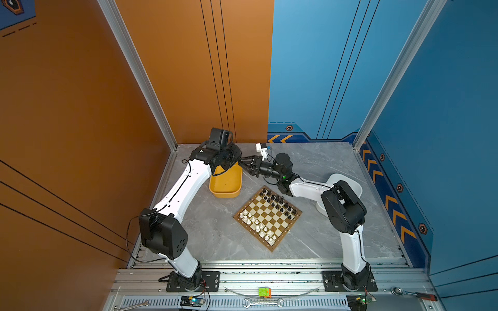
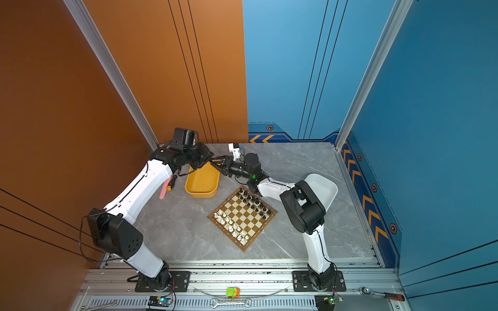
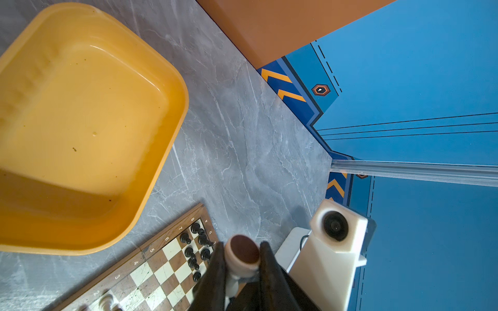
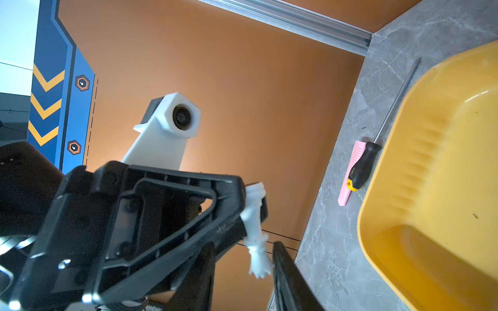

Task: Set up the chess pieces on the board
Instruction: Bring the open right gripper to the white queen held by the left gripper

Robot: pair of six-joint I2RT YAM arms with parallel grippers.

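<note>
The left jaws are clenched on a white piece (image 3: 242,257), round felted base towards the wrist camera, held in the air over the far end of the yellow tray (image 1: 226,185). The right jaws stand apart on either side of its crowned top, not clamped.

The tray is glossy plastic with rounded corners. A screwdriver (image 4: 362,165) and a pink strip (image 4: 344,194) lie just beside its wall on the grey marbled surface (image 1: 210,229).

The board (image 1: 269,219), turned cornerwise, sits near the tray. Black pieces (image 1: 277,200) line its far-right edge and white pieces (image 1: 258,228) its near-left edge, with bare middle squares between. A white tray (image 2: 326,188) lies behind the right arm.
</note>
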